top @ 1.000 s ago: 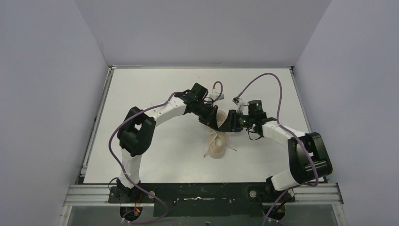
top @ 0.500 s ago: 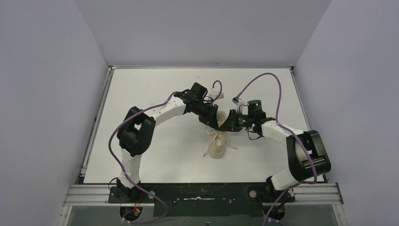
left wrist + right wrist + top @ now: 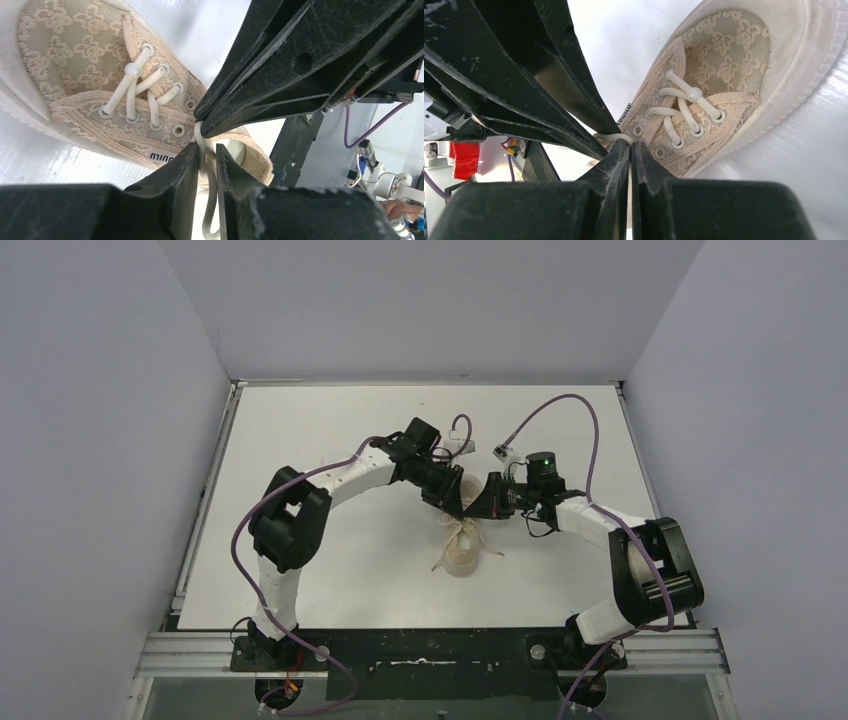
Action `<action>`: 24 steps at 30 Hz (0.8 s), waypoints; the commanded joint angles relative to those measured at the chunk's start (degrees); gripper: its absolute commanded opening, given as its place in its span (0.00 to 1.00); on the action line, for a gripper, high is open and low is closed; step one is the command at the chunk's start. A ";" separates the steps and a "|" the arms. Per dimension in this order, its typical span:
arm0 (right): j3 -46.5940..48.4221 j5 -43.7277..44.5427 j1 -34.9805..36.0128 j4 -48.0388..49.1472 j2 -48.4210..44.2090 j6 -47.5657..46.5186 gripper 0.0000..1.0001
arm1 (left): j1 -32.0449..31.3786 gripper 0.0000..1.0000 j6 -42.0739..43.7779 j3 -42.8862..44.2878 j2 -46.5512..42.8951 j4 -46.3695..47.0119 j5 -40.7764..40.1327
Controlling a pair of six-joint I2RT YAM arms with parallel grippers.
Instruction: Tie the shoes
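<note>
left arm [image 3: 340, 475]: curls in from the left, wrist tipped down, left gripper [image 3: 206, 149] nose to nose with the other one right over the shoe's collar
right arm [image 3: 590, 520]: pretty much mirrors it from the right
left grip: jaws a bit apart, thin cream lace [image 3: 610, 136] just running loose through the gap
right grip: right gripper [image 3: 630, 143] clamped tight, pinching that lace at its tip
shoe: cream-beige lacy low-top sneaker [image 3: 462, 552], flat on the white table [image 3: 330, 440] around the middle, toe away from the arm bases
</note>
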 commanded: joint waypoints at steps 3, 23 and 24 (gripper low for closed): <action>0.43 -0.45 -0.13 3.50 -3.52 -0.38 0.00 | -0.09 0.15 2.99 1.56 -0.54 -1.29 -2.07; -0.56 -5.57 -0.13 4.06 -5.35 2.96 0.25 | -0.46 0.00 -1.30 -0.67 -0.80 8.70 -7.24; -0.85 -6.33 -0.15 4.97 -5.46 3.83 0.27 | -0.54 0.00 -1.37 -0.90 -0.98 8.93 -7.31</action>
